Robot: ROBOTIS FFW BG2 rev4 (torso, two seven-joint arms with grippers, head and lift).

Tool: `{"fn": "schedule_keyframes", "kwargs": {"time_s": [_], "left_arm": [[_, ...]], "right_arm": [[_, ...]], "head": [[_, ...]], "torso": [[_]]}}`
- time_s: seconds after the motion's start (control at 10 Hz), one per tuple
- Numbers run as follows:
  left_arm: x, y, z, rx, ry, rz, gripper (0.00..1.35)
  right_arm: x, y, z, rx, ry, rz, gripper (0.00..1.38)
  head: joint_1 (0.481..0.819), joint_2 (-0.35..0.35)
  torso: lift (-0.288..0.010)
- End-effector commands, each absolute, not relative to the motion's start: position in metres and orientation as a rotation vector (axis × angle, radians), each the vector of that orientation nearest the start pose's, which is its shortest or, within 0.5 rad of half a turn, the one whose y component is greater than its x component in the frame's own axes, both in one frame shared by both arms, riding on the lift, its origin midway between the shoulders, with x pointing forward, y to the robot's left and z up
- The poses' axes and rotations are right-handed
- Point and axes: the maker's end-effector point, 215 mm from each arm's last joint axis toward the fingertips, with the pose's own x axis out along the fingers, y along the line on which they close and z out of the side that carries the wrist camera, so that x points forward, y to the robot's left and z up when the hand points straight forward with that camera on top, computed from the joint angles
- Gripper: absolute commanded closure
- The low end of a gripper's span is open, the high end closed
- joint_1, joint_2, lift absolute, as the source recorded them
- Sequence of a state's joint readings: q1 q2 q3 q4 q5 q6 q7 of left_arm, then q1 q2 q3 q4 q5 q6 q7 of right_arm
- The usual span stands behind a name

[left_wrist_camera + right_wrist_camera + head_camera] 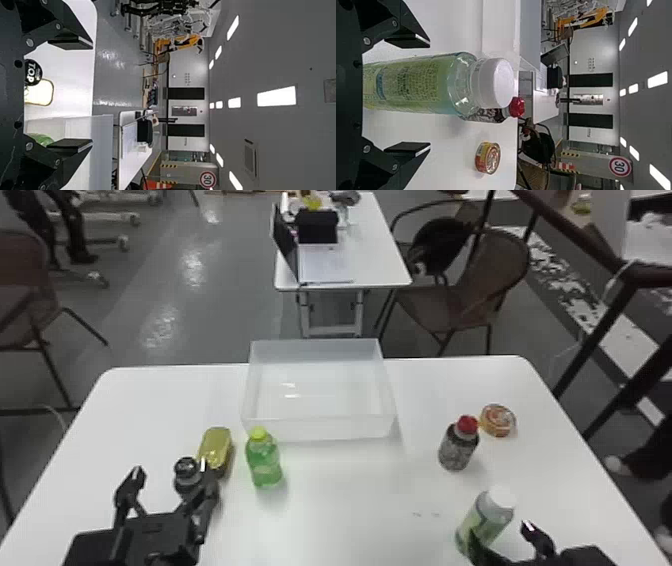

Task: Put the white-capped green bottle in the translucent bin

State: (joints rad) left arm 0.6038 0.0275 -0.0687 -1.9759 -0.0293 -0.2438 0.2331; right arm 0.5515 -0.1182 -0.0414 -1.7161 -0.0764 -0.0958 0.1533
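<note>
While the white-capped green bottle (415,84) stands upright before the spread right gripper (430,95), left gripper (92,94) likewise spread, step judged pre-grasp; next: centre, then close.

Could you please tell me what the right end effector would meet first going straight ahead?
Probably the white-capped green bottle, which shows between its open fingers, though the remaining gap is hard to judge.

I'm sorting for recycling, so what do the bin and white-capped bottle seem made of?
The bin looks like frosted plastic: its walls are milky and translucent. The white-capped bottle is probably clear, glossy plastic, transparent at the shoulder, though glass isn't ruled out.
</note>
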Motion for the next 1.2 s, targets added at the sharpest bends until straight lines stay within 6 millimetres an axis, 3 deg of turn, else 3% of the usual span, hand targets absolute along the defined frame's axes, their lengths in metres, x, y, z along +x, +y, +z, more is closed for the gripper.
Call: {"fn": "schedule_keyframes", "kwargs": {"time_s": [0.0,0.3,0.5,0.7,0.9,1.1], "left_arm": [[0.402,0.241,-0.347,-0.004,-0.05,0.158,0.4],[0.404,0.239,-0.347,-0.015,-0.053,0.153,0.4],[0.406,0.239,-0.346,-0.005,-0.057,0.133,0.4],[0.407,0.241,-0.345,0.013,-0.06,0.116,0.4],[0.409,0.239,-0.347,0.014,-0.058,0.108,0.4],[0.413,0.236,-0.347,0.004,-0.061,0.103,0.4]], "right_arm": [[0.394,-0.249,-0.509,-0.04,0.306,0.154,0.36],[0.411,-0.245,-0.514,-0.054,0.294,0.205,0.4],[0.42,-0.24,-0.514,-0.073,0.292,0.234,0.83],[0.424,-0.238,-0.501,-0.05,0.283,0.218,0.83],[0.438,-0.214,-0.46,-0.001,0.219,0.249,0.84],[0.466,-0.181,-0.403,0.029,0.133,0.313,0.87]], "head": [[0.695,-0.012],[0.695,-0.013],[0.695,-0.006],[0.695,-0.005],[0.695,0.008],[0.695,0.034]], "torso": [[-0.02],[-0.02],[-0.02],[-0.02],[-0.02],[-0.02]]}}
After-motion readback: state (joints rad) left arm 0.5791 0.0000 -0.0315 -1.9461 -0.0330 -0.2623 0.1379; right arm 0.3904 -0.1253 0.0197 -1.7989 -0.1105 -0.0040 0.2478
